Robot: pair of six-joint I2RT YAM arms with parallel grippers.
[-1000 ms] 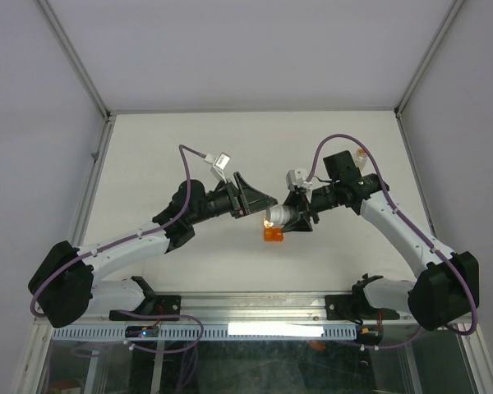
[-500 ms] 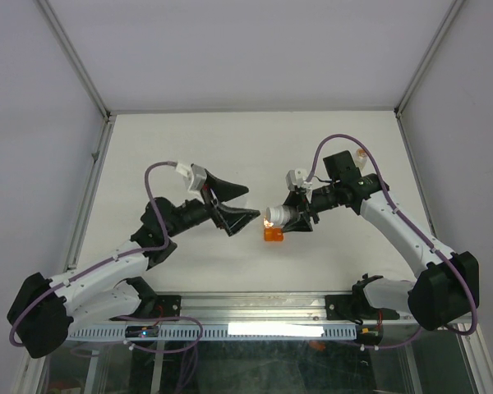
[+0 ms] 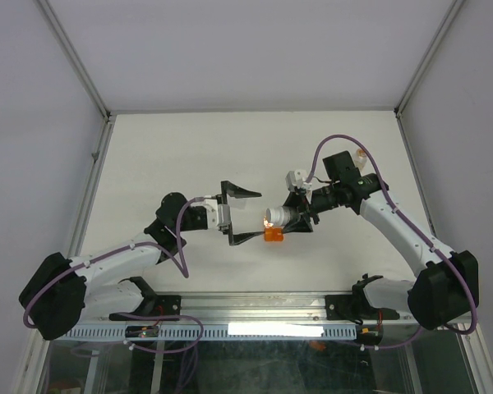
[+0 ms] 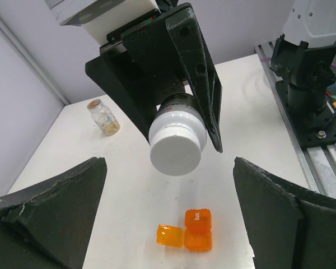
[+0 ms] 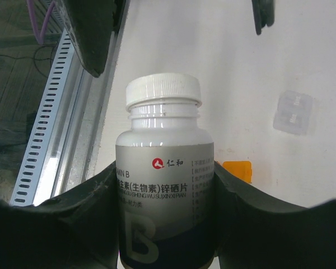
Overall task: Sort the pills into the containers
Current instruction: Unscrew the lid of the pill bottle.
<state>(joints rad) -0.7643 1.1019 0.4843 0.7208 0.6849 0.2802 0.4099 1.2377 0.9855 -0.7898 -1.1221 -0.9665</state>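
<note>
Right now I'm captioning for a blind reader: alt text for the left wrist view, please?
The right gripper holds a capped white bottle, cap toward the camera, near a small orange container. A clear vial stands behind; the open left gripper frames the bottom.

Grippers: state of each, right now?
left gripper: open wide, holding nothing.
right gripper: closed on the white bottle, cap on, held above the table.

I count one white bottle (image 4: pixel 177 140), one clear vial (image 4: pixel 103 116) far right, one orange container (image 4: pixel 197 231) mid-table, one small clear plastic piece (image 5: pixel 292 114), and two grippers: left gripper (image 3: pixel 260 215), right gripper (image 3: pixel 296 215).
</note>
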